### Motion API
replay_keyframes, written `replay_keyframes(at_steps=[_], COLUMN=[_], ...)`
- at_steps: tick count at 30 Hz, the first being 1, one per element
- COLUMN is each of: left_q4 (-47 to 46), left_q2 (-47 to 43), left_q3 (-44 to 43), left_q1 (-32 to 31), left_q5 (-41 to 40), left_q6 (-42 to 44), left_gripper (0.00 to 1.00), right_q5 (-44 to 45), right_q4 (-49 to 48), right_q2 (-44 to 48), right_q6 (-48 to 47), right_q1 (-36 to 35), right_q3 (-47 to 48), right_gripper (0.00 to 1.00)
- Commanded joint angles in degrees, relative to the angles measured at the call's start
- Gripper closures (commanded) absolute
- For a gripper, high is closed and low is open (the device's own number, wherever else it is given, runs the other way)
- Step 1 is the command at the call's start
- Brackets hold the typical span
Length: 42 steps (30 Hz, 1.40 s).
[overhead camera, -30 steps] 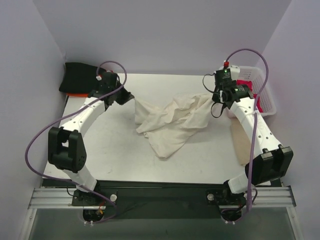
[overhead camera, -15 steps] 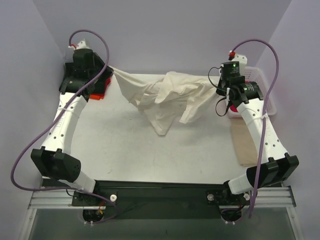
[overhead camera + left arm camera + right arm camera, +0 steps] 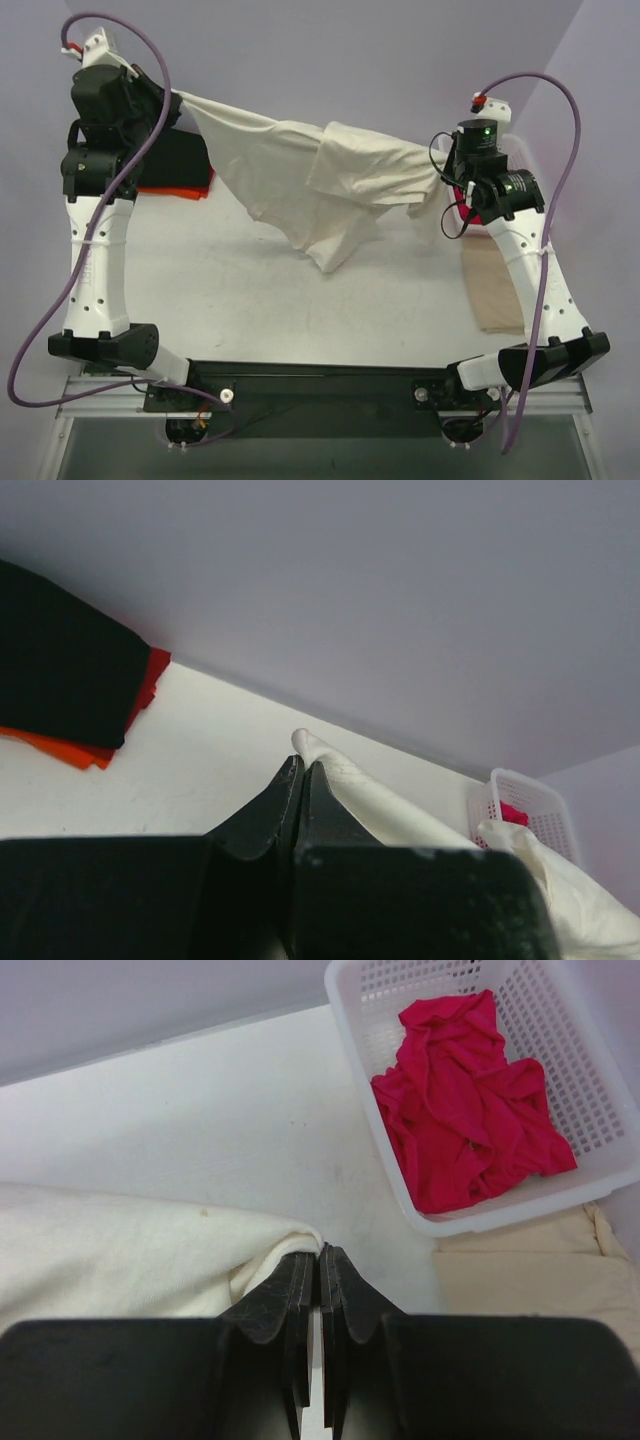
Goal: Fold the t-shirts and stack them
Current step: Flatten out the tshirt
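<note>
Since the earlier frames the cream-white t-shirt (image 3: 300, 180) has been lifted higher and drawn wider, and both arms have been raised. The shirt is held stretched in the air between the two claws, with its lower folds hanging toward the table (image 3: 250, 300). One corner is pinched between the pressed-together fingers of the left gripper (image 3: 303, 768). Another edge is pinched by the right gripper (image 3: 320, 1252), whose fingers are likewise closed on the cloth. Below the left gripper, a black t-shirt (image 3: 60, 670) is seen lying on an orange-red t-shirt (image 3: 55, 748). Ahead and to the right of the right gripper, a crimson t-shirt (image 3: 465, 1100) is crumpled inside a white basket (image 3: 350, 1040). A folded beige pad (image 3: 530, 1280) lies just beside the basket.
</note>
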<state>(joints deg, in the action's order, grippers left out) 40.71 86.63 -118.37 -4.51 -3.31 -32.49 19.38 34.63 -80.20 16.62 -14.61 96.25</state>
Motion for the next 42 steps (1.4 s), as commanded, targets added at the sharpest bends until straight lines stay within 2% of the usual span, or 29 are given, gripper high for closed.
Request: replay_keyframes(at_steps=[1,5,11,16,19,21,24,25,28,32,38,40,41,42], left_q4=[-0.02,1.21,1.74,0.60,0.25,-0.98,-5.27,-6.77,-11.79,-15.03,-17.94,-18.38,-18.47,-18.47], left_q2=[-1.82,-1.20,-1.02,-0.77,0.81,0.91,-0.58,-2.06,-4.01,-4.19,-2.08,-1.29,-1.03,-0.85], left_q3=[-9.74,-16.70,-22.25,-23.31,-21.65,-17.71,-5.42,1.92,13.29,23.14,32.48,33.20,33.46,33.55], left_q1=[2.40,2.75,2.84,2.84,2.84,2.84,2.93,2.84,2.84,2.84,2.49,2.32,2.23,2.05], left_q5=[-1.96,-1.26,0.15,-0.03,-0.03,1.02,2.69,3.22,3.31,5.14,9.02,9.20,9.37,9.55], left_q6=[2.78,3.13,3.13,4.19,3.93,2.96,1.21,0.42,-0.37,-0.64,-1.61,-1.09,-0.82,-0.73], left_gripper=[1.00,1.00,1.00,1.00,1.00,1.00,1.00,1.00,1.00,1.00,1.00,1.00,1.00,1.00], right_q5=[3.39,-0.46,-7.68,-6.90,-6.20,-4.45,2.14,4.59,6.20,4.89,5.85,6.46,6.72,7.68], right_q4=[-2.28,-4.48,-5.45,-5.72,-5.02,-3.70,0.24,1.30,4.82,6.94,9.57,9.93,10.02,10.10], right_q2=[4.61,8.65,12.61,13.32,12.36,10.78,7.19,6.12,1.64,-5.46,-11.98,-12.26,-12.17,-11.99], right_q6=[-0.72,2.44,8.33,11.05,14.91,16.68,19.67,20.20,22.40,23.28,22.49,22.32,22.05,21.79], right_q1=[0.81,0.81,-1.90,-8.23,-9.12,-9.12,-8.51,-8.16,-5.61,-2.71,-2.26,-2.44,-2.70,-2.96], right_q3=[-1.66,-10.01,-21.08,-27.07,-30.32,-32.16,-32.70,-32.79,-33.40,-33.67,-28.76,-26.91,-26.03,-23.85], right_gripper=[1.00,1.00,1.00,1.00,1.00,1.00,1.00,1.00,1.00,1.00,1.00,0.91,0.75,0.66])
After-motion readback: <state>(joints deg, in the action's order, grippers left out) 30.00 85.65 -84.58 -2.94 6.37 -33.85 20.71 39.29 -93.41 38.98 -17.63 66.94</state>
